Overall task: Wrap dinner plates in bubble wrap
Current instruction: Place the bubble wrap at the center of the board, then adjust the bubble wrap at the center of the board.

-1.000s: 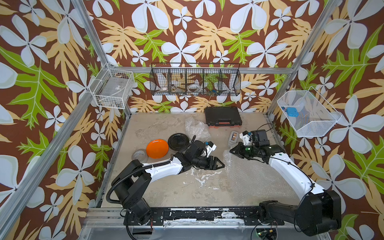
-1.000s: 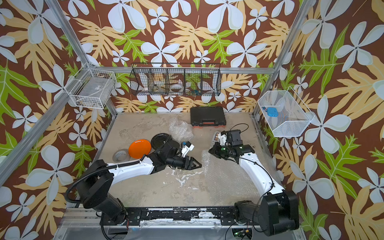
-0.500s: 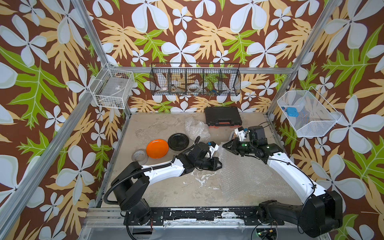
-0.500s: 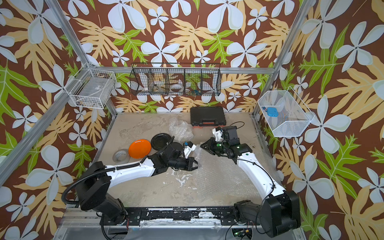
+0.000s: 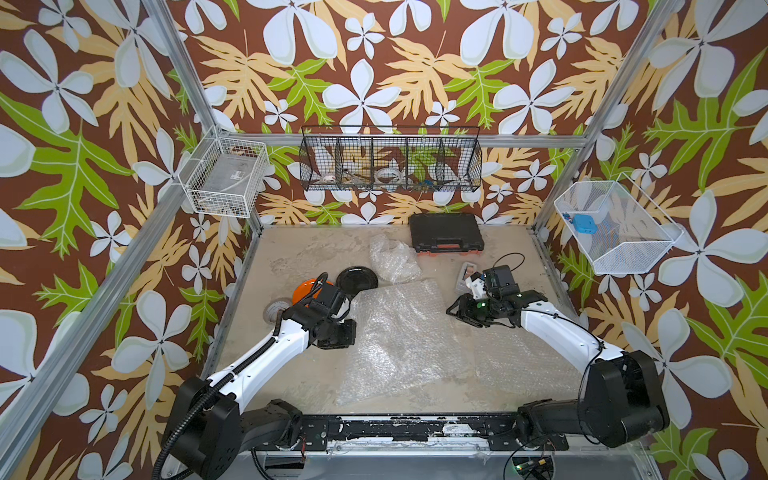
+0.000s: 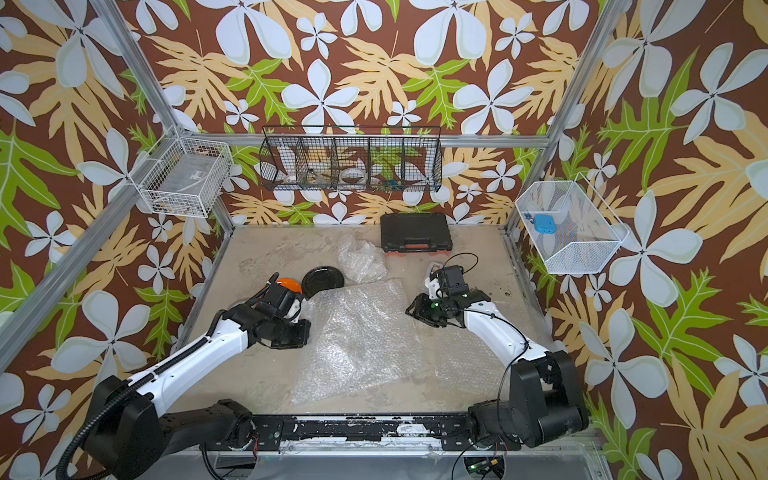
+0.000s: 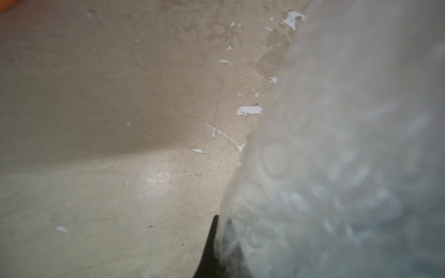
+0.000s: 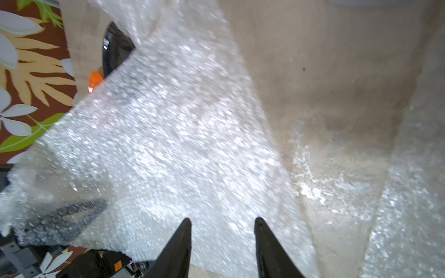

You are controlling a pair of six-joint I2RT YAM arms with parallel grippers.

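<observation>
Wall-to-wall tropical leaf wallpaper around this cell, with a scuffed beige surface (image 5: 299,374) as the floor of it. The main thing is a big bubble wrap sheet (image 5: 399,328) spread across the middle of the surface, a bit rumpled.

The left end effector (image 5: 351,332) is at the sheet's left edge, pinched fully closed on it. The left wrist view is blurry, but the wrap rises right off the one dark fingertip (image 7: 212,240) you can see. The right end effector (image 5: 455,309) is at the sheet's right edge with its fingers (image 8: 178,245) roughly half apart and nothing between them, just wrap below the gap.

As for plates, the orange plate (image 5: 305,289) and the black plate (image 5: 356,281) sit side by side at the back left, just beside the sheet's back-left corner, both bare. A roll of clear tape is next to the orange plate, partly hidden by the left arm.

A crumpled wad of bubble wrap (image 5: 390,257) lies behind the sheet, near a black case (image 5: 445,232) by the back wall. A second flat sheet (image 5: 511,361) lies to the right, under the right arm.
</observation>
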